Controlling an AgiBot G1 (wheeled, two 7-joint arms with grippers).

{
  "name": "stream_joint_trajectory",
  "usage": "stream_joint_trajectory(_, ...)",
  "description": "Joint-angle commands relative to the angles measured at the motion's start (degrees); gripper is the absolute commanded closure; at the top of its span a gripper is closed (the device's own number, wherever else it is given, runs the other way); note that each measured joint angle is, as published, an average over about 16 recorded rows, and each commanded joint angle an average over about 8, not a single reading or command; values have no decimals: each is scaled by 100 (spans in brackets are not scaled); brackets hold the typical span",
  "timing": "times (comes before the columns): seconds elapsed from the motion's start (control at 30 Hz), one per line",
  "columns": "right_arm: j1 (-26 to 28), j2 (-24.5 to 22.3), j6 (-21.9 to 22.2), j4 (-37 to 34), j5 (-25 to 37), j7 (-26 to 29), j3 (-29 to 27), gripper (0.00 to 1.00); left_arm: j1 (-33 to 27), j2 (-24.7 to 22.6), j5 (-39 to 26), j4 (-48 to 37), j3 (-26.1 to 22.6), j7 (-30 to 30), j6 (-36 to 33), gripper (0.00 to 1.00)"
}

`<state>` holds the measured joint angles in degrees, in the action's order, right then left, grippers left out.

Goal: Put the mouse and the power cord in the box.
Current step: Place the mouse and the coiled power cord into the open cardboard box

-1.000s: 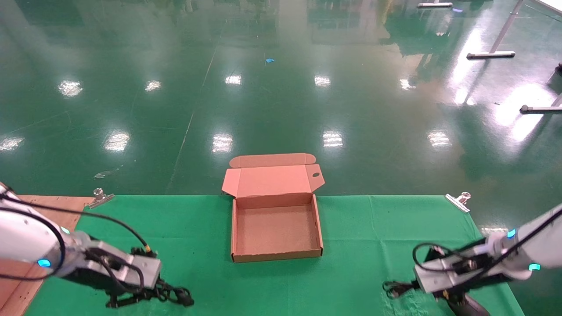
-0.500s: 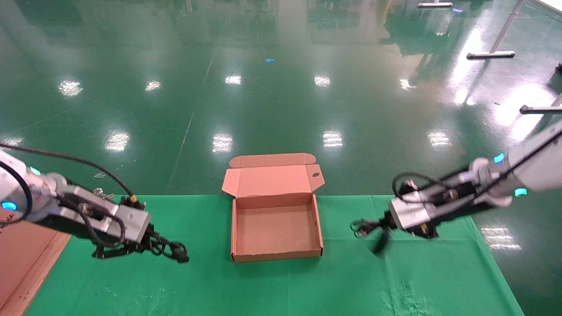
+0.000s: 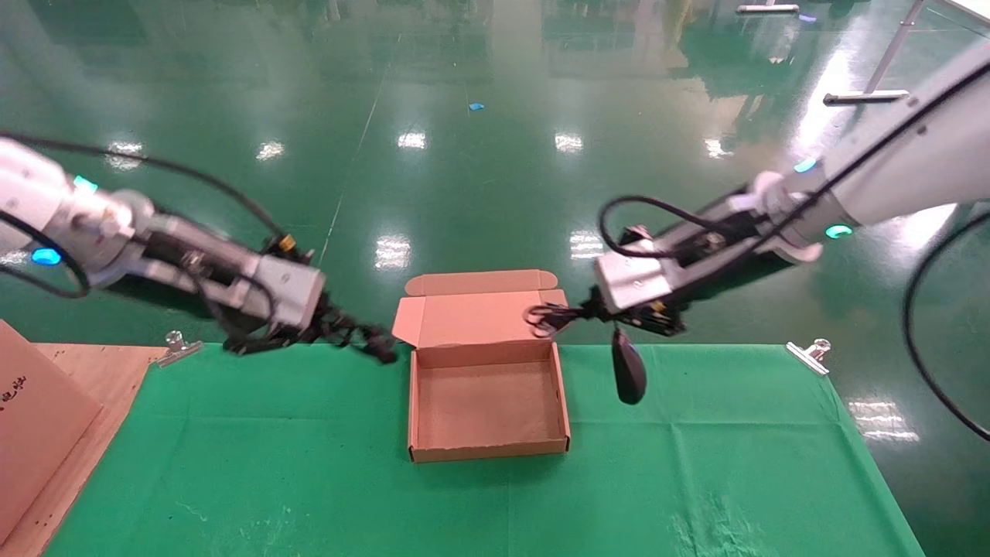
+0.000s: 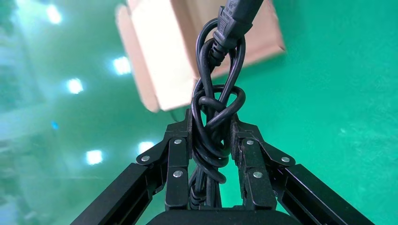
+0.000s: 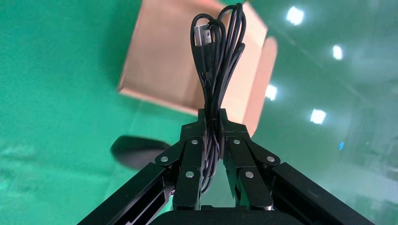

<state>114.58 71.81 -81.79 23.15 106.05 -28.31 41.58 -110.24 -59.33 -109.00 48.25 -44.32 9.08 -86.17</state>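
Head view, box: the box (image 3: 487, 402) is placed open on the green tabletop (image 3: 696, 480), lid folded back, so both things can be lowered in from above.
Head view, left gripper: the left gripper (image 3: 340, 334) is held just beside the box's left edge, with the power cord (image 3: 363, 340) carried above the tabletop.
Head view, right gripper: the right gripper (image 3: 576, 313) is held over the lid's right flap; the mouse (image 3: 629, 375) is hung below by its cable, just outside the box's right wall.
Left wrist view: the fingers (image 4: 177, 159) are clamped on the knotted loops, so the plug is kept from dropping.
Right wrist view: the fingers (image 5: 191, 161) are closed on the bundled cable, probably because the smooth mouse is harder to grip.
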Motion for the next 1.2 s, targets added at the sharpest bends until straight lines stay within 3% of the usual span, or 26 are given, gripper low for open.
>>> stream_joint_trajectory(0.03, 52, 92, -44, 129, -30, 147, -14, 100, -90, -100, 2, 126, 21, -135, 19, 100)
stream_joint_trajectory(0.4, 158, 346, -37, 530, 31, 609, 35, 100, -417, -332, 343, -229, 195, 66, -47, 100)
stream_joint_trajectory(0.8, 269, 110, -146, 640, -10, 661, 1, 100, -262, -898, 331, -835, 25, 968, 191, 100)
stream_joint_trajectory(0.97, 303, -100, -252, 704, -59, 628, -41, 100, 84, -1318, -48, -1302, -162, 1384, 1069, 100)
stream_joint_trajectory(1.2, 217, -400, -377, 897, -141, 636, -101, 100, 937, -1789, -202, -1697, -153, 1476, 3090, 100)
